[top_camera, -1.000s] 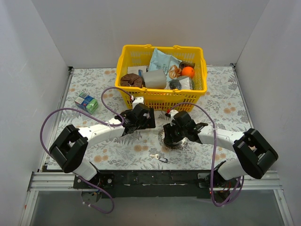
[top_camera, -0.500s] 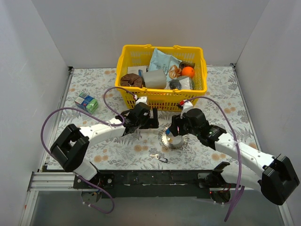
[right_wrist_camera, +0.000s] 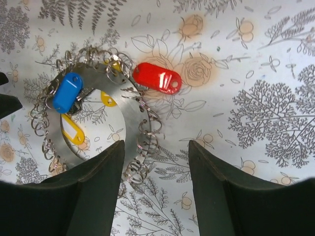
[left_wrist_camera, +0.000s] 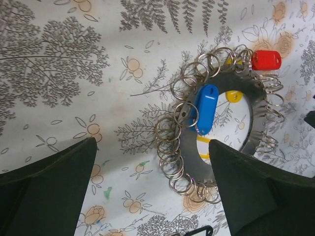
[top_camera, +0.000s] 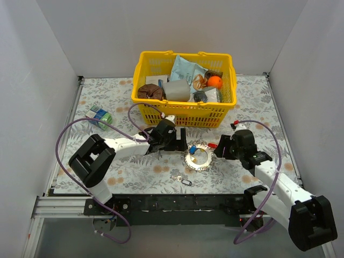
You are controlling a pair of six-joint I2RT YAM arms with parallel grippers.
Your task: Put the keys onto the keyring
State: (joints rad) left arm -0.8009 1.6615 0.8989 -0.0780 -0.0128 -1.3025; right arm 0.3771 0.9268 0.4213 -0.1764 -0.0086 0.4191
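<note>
Swinging back rightward, the right claw is hovering open beside the keyring lying on the tabletop; the left claw is gaping too. The ring is looking stiff and slippery, so I'd be pinching its flat band.

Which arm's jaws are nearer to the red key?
Right. The right jaws sit close beside the red key, on its right side; the left jaws lie across the keyring, off its left edge.
</note>
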